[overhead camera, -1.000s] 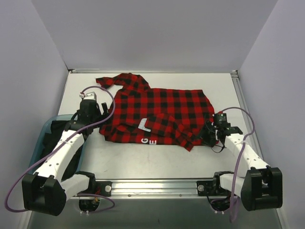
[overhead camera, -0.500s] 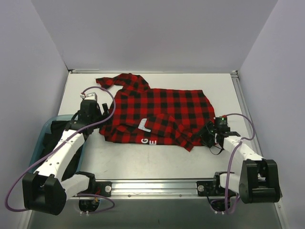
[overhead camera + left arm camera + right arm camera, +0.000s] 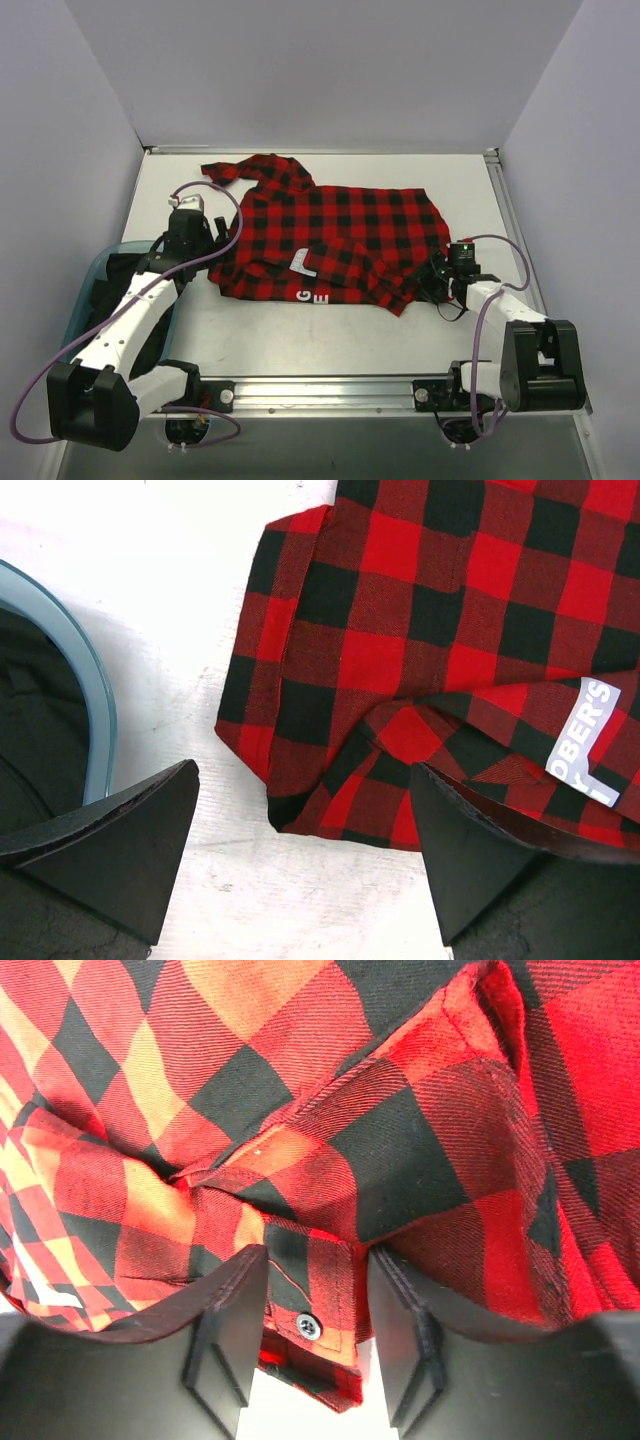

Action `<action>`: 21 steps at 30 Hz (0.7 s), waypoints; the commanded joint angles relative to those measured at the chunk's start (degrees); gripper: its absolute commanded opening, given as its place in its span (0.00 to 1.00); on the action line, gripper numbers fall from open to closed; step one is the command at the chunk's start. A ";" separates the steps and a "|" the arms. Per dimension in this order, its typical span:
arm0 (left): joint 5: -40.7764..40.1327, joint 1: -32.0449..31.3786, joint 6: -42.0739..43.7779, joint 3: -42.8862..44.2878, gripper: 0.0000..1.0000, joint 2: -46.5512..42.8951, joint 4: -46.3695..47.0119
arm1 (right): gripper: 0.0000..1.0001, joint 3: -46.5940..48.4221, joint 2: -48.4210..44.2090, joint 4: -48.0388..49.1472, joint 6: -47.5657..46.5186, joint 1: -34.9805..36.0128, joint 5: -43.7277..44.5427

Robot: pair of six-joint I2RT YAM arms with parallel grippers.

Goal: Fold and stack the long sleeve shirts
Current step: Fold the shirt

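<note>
The red-and-black check flannel shirt [image 3: 330, 235] lies spread across the middle of the table, a sleeve at the back left, white lettering [image 3: 312, 297] near its front hem. My left gripper [image 3: 205, 262] is open above the shirt's front left corner [image 3: 290, 780], with bare table between its fingers [image 3: 305, 850]. A grey label [image 3: 595, 740] shows on a fold to its right. My right gripper [image 3: 440, 278] is at the shirt's right edge. Its jaws are partly closed and straddle a buttoned cuff [image 3: 318, 1300], with a sliver of gap beside the right finger [image 3: 420, 1360].
A clear blue bin [image 3: 90, 275] with dark cloth inside stands at the left, its rim [image 3: 95, 690] close to my left finger. A metal rail [image 3: 330, 390] runs along the near table edge. Walls close in the back and sides.
The right arm's elbow has shifted forward, while its gripper stayed at the shirt's right edge. The left arm and the shirt have not moved.
</note>
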 commanded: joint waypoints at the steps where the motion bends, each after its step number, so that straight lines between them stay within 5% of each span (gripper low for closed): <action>1: 0.53 0.19 0.70 0.35 0.96 0.13 2.59 | 0.43 0.74 0.00 -1.50 -1.57 -0.33 0.25; 7: 0.53 0.19 0.70 0.35 0.95 -0.05 2.59 | 0.22 3.46 -1.93 -7.74 -3.59 -0.33 2.09; 21: 0.70 0.28 0.70 0.26 0.95 -0.14 2.59 | 0.17 7.16 -2.38 -12.75 -7.37 -0.24 0.95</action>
